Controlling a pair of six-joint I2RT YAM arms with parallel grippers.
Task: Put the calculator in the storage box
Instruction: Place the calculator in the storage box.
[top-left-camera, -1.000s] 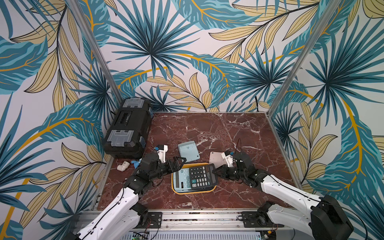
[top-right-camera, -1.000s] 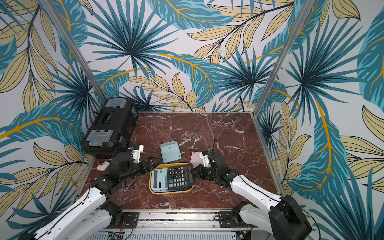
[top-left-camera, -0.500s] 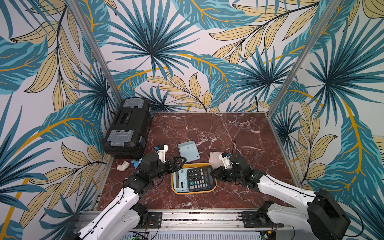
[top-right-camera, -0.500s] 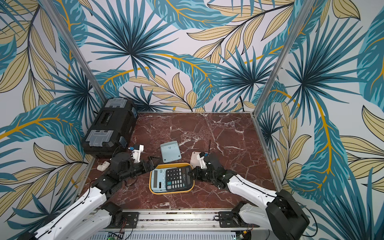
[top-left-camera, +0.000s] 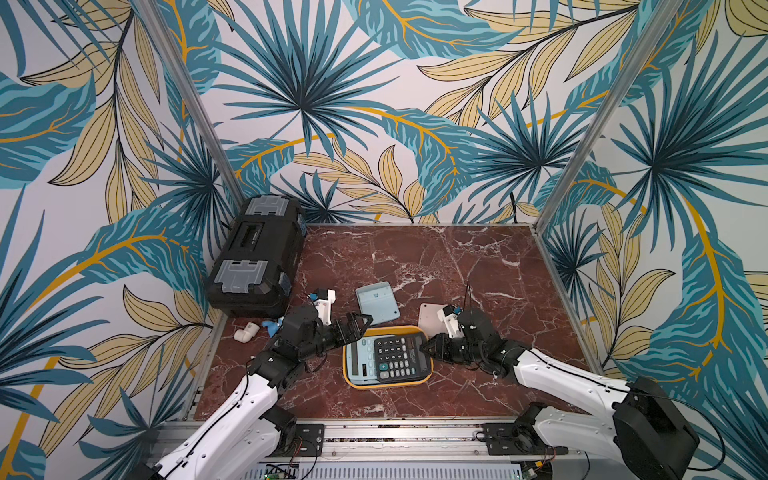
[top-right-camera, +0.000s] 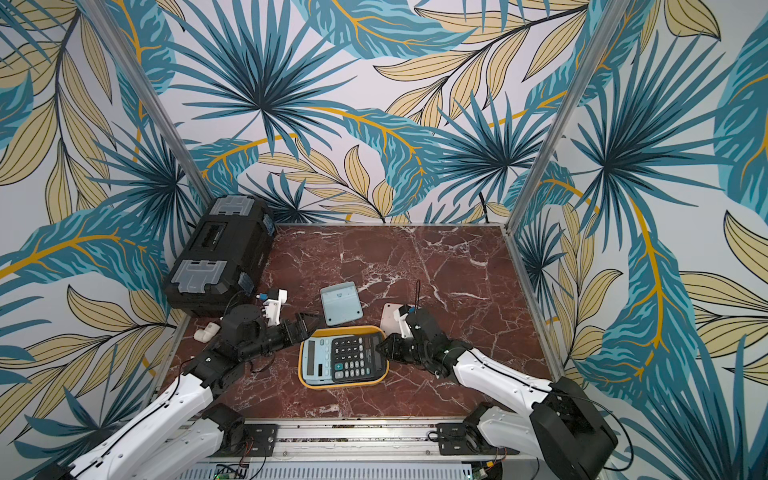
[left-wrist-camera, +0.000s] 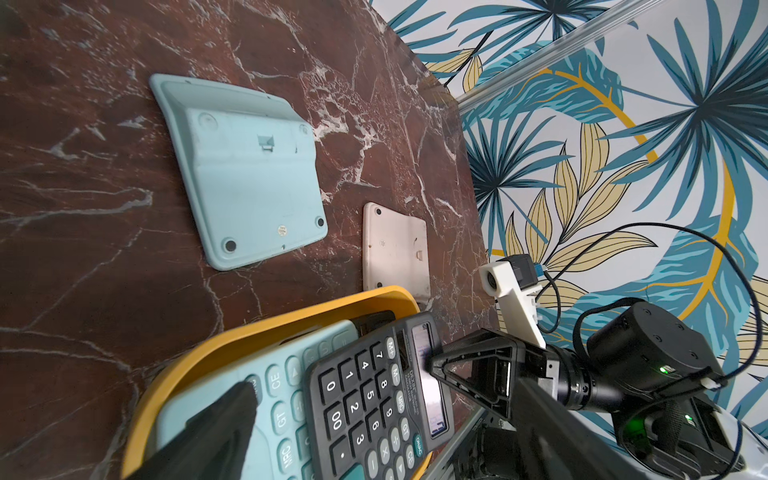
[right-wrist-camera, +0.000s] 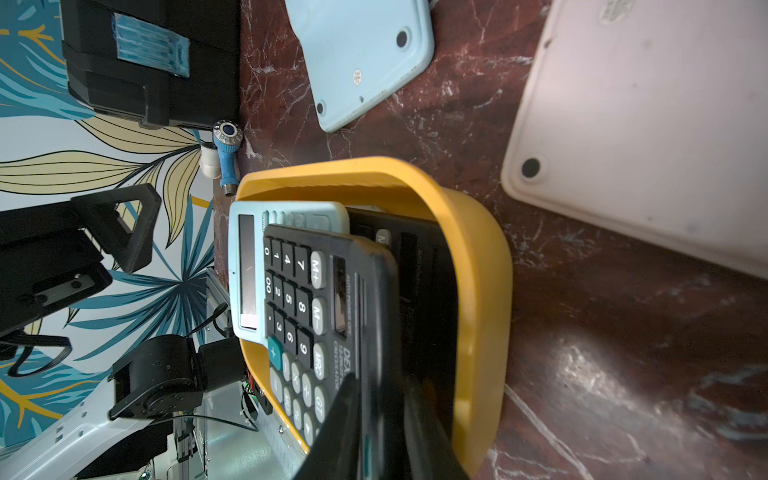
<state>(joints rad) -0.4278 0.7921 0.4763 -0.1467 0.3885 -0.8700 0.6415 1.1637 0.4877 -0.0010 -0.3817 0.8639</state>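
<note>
Near front edge of table, storage box holds light-blue calculator; black calculator lies tilted across it, inside box. Tips of right claw straddle black calculator's display edge; pinching or loose, cannot tell. At box's far left corner, left claw spread wide, holding nothing, apart from calculators.

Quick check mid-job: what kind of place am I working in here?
Probably a staged robot test cell, not a real room: a red marble-pattern tabletop boxed in by leaf-print wall panels on aluminium posts, with two white robot arms mounted on a front metal rail.
</note>
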